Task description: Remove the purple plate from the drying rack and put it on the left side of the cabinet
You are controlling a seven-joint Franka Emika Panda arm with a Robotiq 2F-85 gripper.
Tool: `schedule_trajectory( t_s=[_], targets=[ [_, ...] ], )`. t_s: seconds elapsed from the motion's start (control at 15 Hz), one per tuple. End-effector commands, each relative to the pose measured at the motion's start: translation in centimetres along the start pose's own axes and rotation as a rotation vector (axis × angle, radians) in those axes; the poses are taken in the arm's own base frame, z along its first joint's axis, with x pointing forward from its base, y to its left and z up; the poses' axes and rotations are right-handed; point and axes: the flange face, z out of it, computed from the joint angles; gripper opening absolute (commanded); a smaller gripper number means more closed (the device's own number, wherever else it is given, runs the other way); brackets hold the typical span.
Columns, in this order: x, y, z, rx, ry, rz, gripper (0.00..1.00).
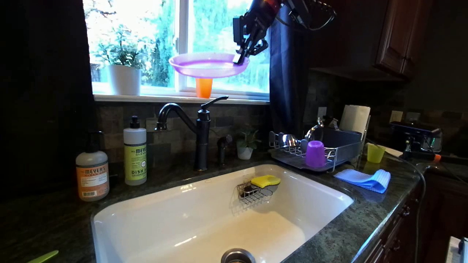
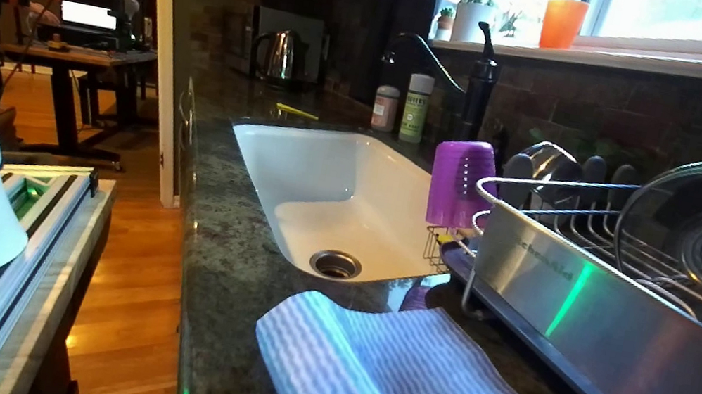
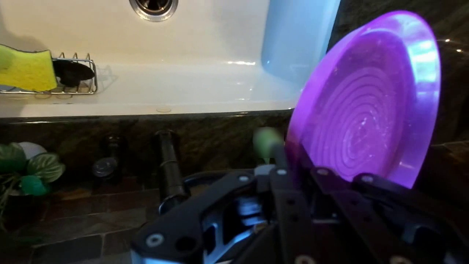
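The big white sink [image 1: 263,226] is sitting nearest, looking hard, smooth and shiny, with rounded corners. Inside it, a yellow sponge [image 1: 265,180] is resting in a thin wire basket [image 3: 78,92]. Beside the sink, a blue cloth [image 1: 367,179] with bumpy stripes is lying on the dark stone table [image 1: 340,233]. At that same end, the drying rack [image 2: 613,334] is standing, made of bent metal bars, with a ridged purple cup [image 1: 315,154] on its corner. At the sink's other end, two round soap bottles [image 1: 135,157] are standing, and a low swing of the plate could be tipping them. Behind the sink, a black tap [image 1: 202,142] is poking up, all curves, so the plate could be bumping it when going down.

High over the sink's back edge, it seems, the purple plate [image 1: 206,65] is hanging, out of the drying rack and not put down yet. It is looking round, thin and slick, like plastic. The end effector [image 1: 240,60] is pinching the plate's rim on one side, fingers nearly together. With so little held, the plate could be twisting or slipping into the hard sink. Farthest off, on the windowsill [image 1: 161,98] behind the sink, an orange cup [image 1: 204,88] is standing; a swing too far back could be toppling it.
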Motion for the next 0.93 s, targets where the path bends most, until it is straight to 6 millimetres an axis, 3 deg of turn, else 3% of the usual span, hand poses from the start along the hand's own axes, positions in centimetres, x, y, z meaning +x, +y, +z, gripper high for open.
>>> schedule_trajectory(
  t_s=[0.0, 0.13, 0.2, 0.27, 0.6, 0.87],
  targets=[
    [0.1, 0.1, 0.0, 0.0, -0.002, -0.007, 0.07],
    [0.2, 0.6, -0.1, 0.0, 0.001, -0.012, 0.07],
    [0.2, 0.6, -0.1, 0.001, 0.001, -0.014, 0.02],
    [0.3, -0.2, 1.0, -0.011, -0.001, -0.028, 0.02],
    [-0.3, -7.4, 5.7, 0.004, 0.001, -0.095, 0.02],
    [-1.3, -13.8, 11.9, 0.043, -0.026, -0.049, 0.02]
  ],
)
